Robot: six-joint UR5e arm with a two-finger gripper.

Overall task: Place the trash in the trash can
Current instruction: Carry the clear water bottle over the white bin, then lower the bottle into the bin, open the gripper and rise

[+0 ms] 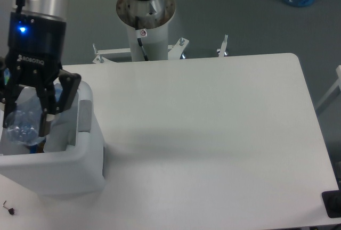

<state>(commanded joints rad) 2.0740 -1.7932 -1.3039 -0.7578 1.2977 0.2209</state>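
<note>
At the left edge of the frame the pincer (25, 126) grips the clear crushed bottle (24, 122) over the open mouth of the white trash can (64, 166) standing on the desk (213, 134). A good release would wait until the bottle hangs clear of the rim, then spread the fingers so it falls straight inside.

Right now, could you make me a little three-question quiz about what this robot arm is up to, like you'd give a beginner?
1. True or false: the gripper is empty.
2. The clear plastic bottle hangs over: A) the bare table; B) the white trash can; C) the floor.
3. Fill in: the light on the gripper body glows ____.

Key: 1 false, its fingers are shut on the bottle. 2 B. 3 blue.
</note>
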